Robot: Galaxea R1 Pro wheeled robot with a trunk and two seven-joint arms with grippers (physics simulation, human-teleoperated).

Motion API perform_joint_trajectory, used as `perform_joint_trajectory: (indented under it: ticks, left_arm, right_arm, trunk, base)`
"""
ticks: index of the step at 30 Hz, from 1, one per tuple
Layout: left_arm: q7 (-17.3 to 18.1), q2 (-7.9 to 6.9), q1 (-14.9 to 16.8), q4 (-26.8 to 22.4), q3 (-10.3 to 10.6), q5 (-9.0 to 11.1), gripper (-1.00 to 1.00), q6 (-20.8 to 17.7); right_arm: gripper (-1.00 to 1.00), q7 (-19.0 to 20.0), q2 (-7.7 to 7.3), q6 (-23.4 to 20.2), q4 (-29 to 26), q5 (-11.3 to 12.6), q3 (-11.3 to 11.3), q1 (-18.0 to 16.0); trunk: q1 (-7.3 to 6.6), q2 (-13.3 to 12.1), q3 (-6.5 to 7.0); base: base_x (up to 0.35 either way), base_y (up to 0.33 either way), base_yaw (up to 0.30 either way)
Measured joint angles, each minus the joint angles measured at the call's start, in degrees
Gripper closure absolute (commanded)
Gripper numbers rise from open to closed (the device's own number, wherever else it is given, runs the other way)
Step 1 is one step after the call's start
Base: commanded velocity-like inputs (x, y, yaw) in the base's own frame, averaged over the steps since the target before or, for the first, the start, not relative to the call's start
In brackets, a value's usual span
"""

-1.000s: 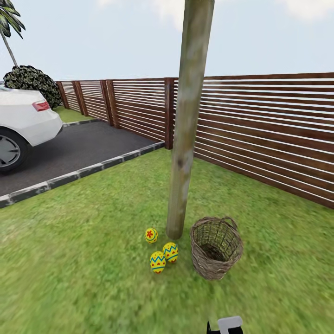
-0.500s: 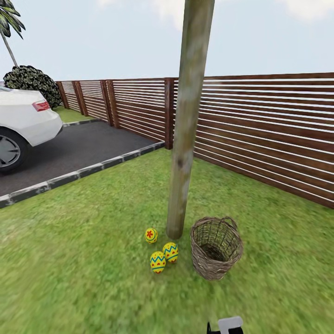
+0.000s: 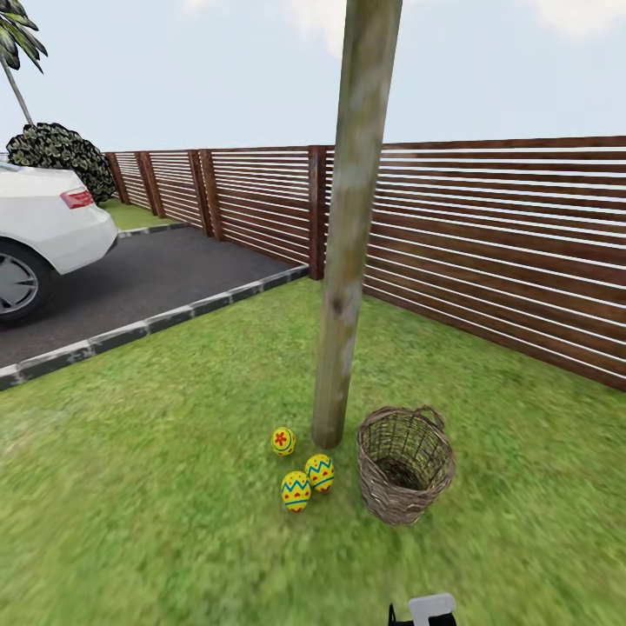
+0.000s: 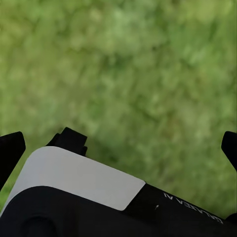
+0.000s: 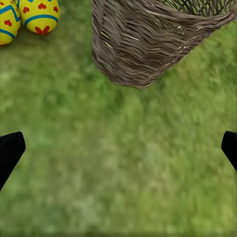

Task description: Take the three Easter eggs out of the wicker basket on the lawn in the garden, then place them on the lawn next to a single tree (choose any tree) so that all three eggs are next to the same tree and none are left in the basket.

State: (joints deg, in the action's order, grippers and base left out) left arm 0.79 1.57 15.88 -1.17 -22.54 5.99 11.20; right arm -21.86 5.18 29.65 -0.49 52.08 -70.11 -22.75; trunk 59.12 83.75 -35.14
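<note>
Three eggs [image 3: 297,469] lie on the lawn [image 3: 174,522] at the foot of the tree [image 3: 343,287] — the basket [image 3: 405,465] stands upright just beside its trunk. Left gripper [image 4: 118,148] and right gripper [image 5: 118,153] both hang spread wide over grass — nothing held.

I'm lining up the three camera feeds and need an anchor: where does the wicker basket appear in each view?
Head view: the wicker basket stands upright on the lawn, lower right of centre, beside the tree trunk.
Left wrist view: not in it; blurred grass beyond the arm.
Right wrist view: its woven wall runs along the upper edge.
Shared landmark: the Easter eggs, also in the right wrist view's corner, beside the basket.
</note>
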Motion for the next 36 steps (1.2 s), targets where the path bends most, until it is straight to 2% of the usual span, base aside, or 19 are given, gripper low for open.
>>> perform_joint_trajectory:
  ticks: [36]
  left_arm:
    - [0.0, 0.0, 0.0, 0.0, 0.0, 0.0, -1.0, 0.0]
  right_arm:
    - [-1.0, 0.0, 0.0, 0.0, 0.0, 0.0, 0.0, 0.0]
  trunk:
    - [0.0, 0.0, 0.0]
  base:
    - [0.0, 0.0, 0.0]
